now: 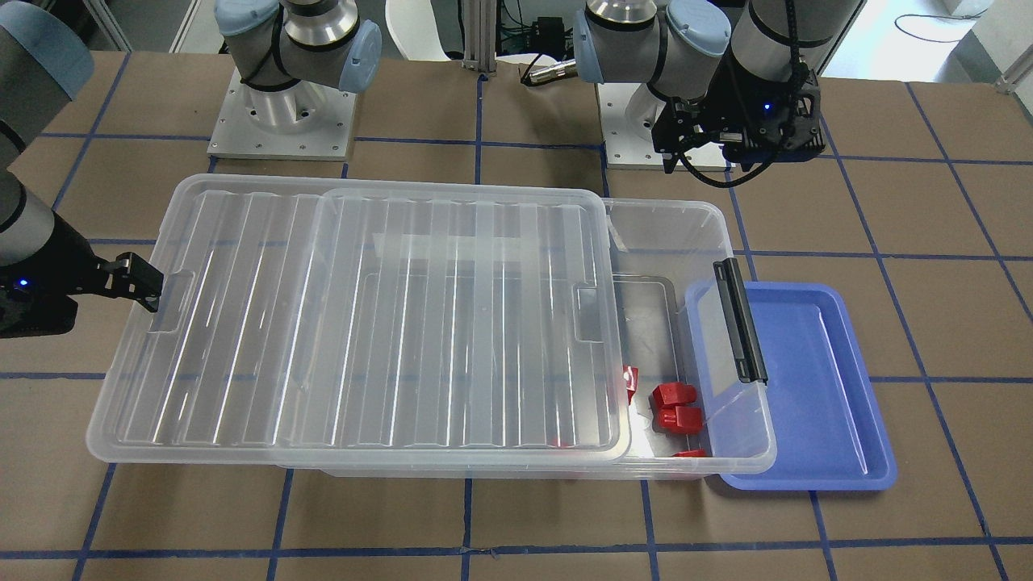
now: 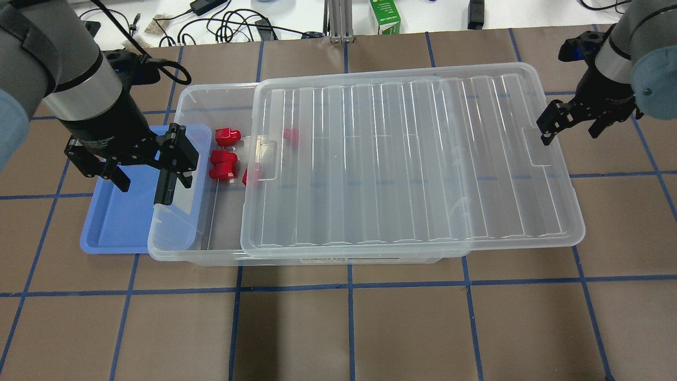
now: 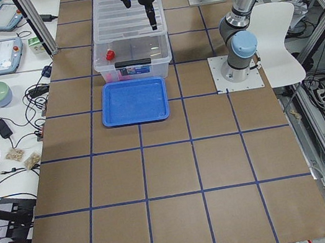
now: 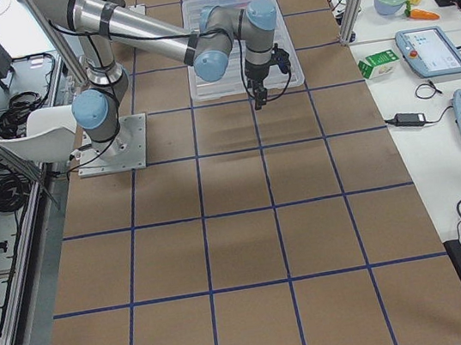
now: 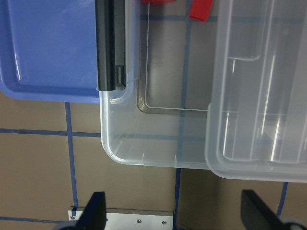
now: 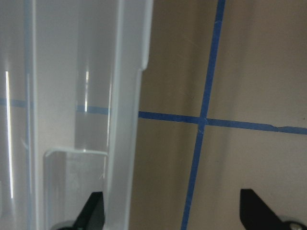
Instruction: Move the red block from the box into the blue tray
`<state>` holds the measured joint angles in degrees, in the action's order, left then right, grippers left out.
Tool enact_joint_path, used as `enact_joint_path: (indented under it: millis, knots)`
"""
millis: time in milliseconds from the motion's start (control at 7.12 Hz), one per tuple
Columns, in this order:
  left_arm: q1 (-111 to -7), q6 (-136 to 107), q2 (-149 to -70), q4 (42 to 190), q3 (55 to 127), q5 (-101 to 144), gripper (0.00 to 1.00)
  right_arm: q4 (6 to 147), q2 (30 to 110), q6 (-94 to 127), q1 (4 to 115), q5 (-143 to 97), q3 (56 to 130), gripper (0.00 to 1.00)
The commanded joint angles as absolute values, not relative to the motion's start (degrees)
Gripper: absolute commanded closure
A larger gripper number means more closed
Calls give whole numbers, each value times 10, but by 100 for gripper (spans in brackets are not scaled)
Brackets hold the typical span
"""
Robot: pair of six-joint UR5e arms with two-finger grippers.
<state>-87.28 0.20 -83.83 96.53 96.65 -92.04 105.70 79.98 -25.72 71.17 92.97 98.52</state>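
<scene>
The clear box (image 2: 182, 241) lies across the table. Its ribbed lid (image 2: 412, 159) is slid toward my right, so the end with the black latch (image 1: 741, 319) is uncovered. Several small red blocks lie in that end: one (image 2: 227, 136) alone, two side by side (image 2: 222, 164), and others under the lid's edge (image 2: 253, 173). I cannot tell which is the task's red block. The blue tray (image 2: 113, 222) is empty and sits against the latch end. My left gripper (image 2: 143, 166) is open and empty, high above the back edge of the box's open end. My right gripper (image 2: 571, 127) is open and empty at the lid's far edge (image 6: 127, 143).
Both arm bases (image 1: 282, 121) stand on plates behind the box. Cables, a green carton (image 2: 385, 16) and other items lie on the white bench beyond the table. Brown table surface with blue tape lines (image 2: 349, 280) surrounds the box.
</scene>
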Motion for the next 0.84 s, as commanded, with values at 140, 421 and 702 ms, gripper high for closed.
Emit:
enact_joint_path:
  millis: [140,421,702]
  knots:
    - [-872,4,-861,924,970,-919,4,1057,800,-290,673,940,984,0]
    - [-873,12,-883,905,970,-919,32,1056,802,-291,649,940,983,0]
    - [-873,29,-904,891,977,-919,31,1057,801,-299,647,940,983,0]
